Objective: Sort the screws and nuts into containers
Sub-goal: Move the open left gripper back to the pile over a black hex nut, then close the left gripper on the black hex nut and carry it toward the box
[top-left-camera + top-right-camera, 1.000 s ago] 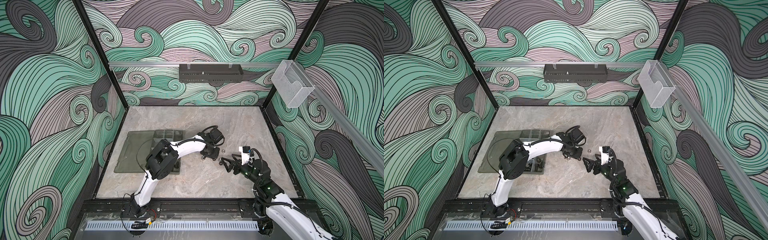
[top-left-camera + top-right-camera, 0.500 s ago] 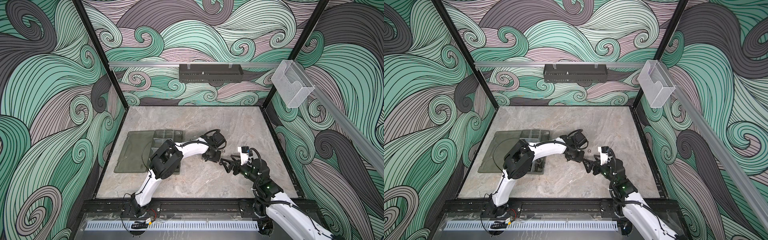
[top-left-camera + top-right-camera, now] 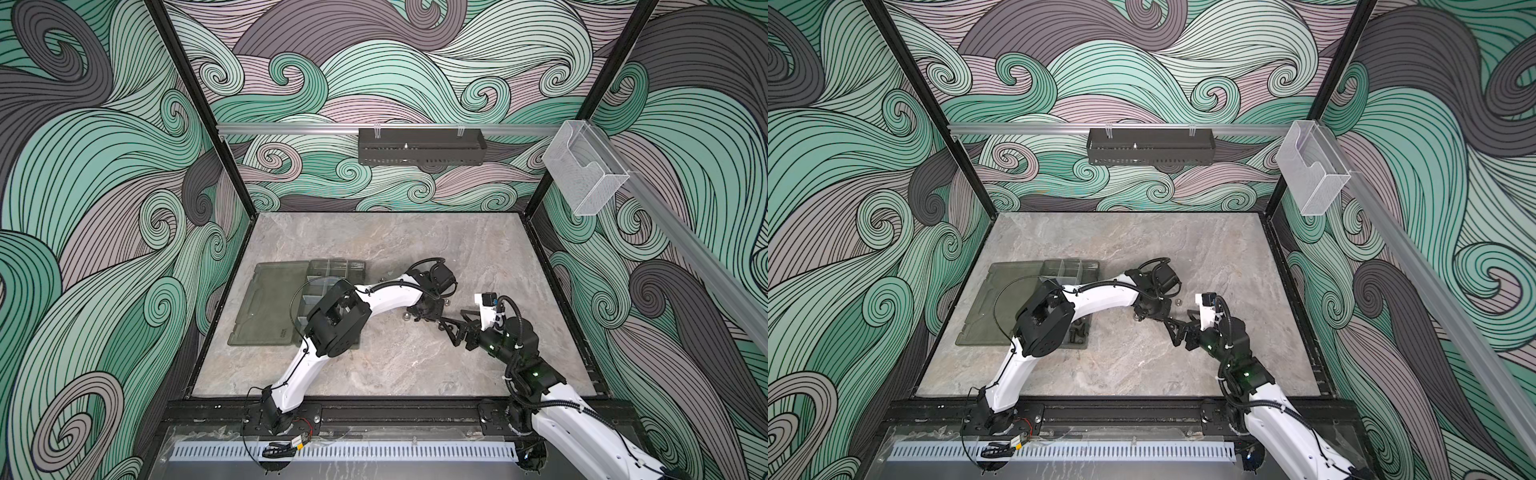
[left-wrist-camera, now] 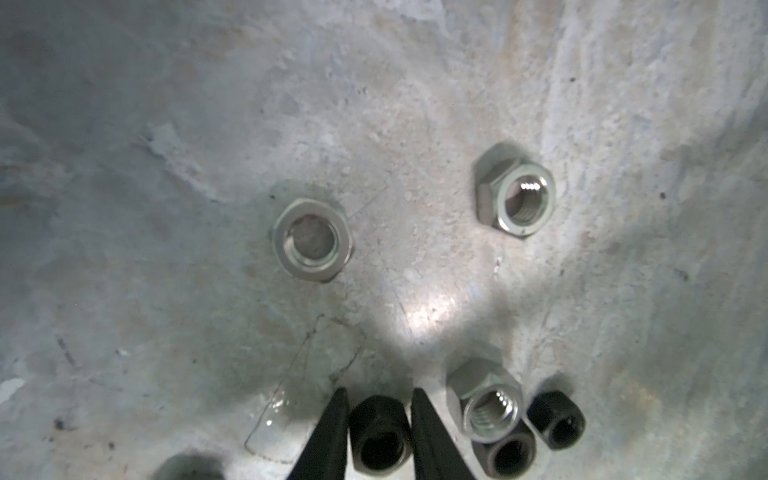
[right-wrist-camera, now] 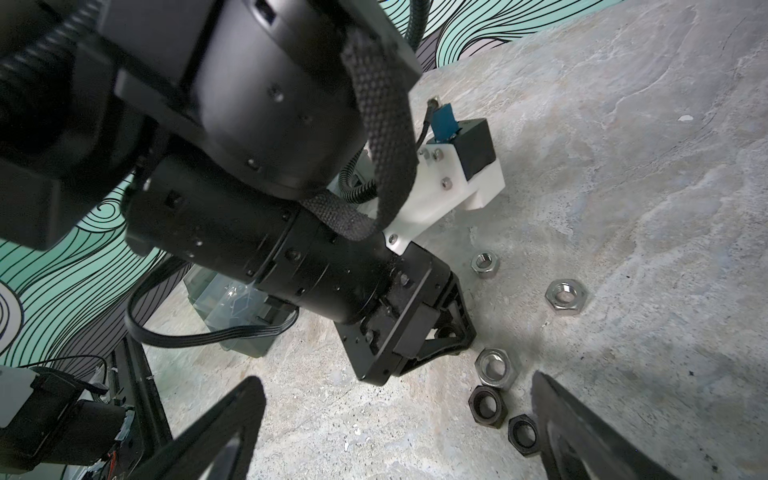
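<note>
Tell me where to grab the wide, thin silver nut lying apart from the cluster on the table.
Pinch the thin silver nut across two opposite outer flats, coming straight down from above. It lies flat with its hole up, probably too low to catch from the side, and bare table surrounds it.

The surface point(image 4: 166, 208) looks like mottled grey stone, matt and faintly gritty. The silver nuts point(image 4: 312, 240) are bright bare metal with shiny threads, the black nut point(image 4: 378, 436) has a dull dark coating, and the left fingers point(image 4: 434, 449) beside it are matt black plastic. The organizer box point(image 3: 266, 307) is smooth translucent grey-green plastic; the cable sleeve point(image 5: 382, 124) is coarse braided black cloth.
</note>
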